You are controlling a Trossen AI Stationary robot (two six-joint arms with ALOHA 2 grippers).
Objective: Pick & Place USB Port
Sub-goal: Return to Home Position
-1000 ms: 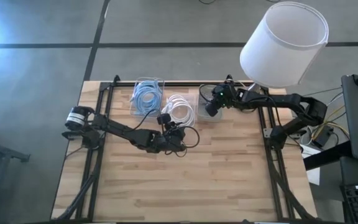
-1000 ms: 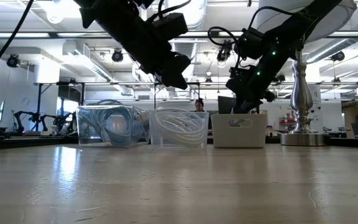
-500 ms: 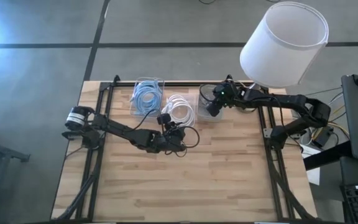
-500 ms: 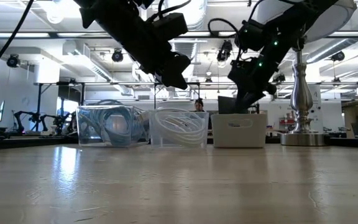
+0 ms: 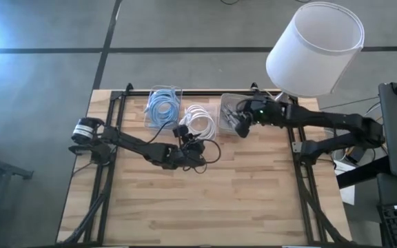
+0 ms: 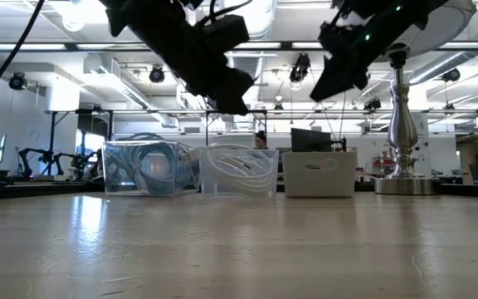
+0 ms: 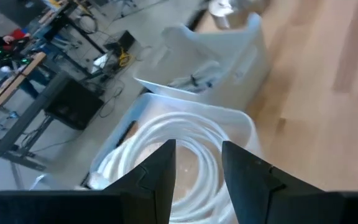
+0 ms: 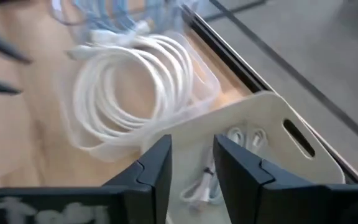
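A white handled bin (image 5: 227, 109) on the far side of the table holds small white USB pieces (image 8: 248, 135), also visible in the left wrist view (image 7: 199, 78). My right gripper (image 5: 240, 126) hovers over this bin's near edge, open and empty (image 8: 191, 169), high above the table in the low view (image 6: 332, 83). My left gripper (image 5: 190, 142) hangs over the near edge of the clear bin of coiled white cable (image 5: 200, 121), open and empty (image 7: 197, 180), raised off the table (image 6: 232, 98).
A clear bin of blue cable (image 5: 163, 106) stands left of the white-cable bin. A lamp with a white shade (image 5: 315, 48) and metal stem (image 6: 402, 124) stands at the far right corner, over my right arm. Bare wood (image 5: 205, 200) spreads across the near half.
My right gripper has risen out of the white handled bin and drawn slightly toward the near edge, tipping as the arm stretched out. Its fingers come up empty. My left arm has kept still.
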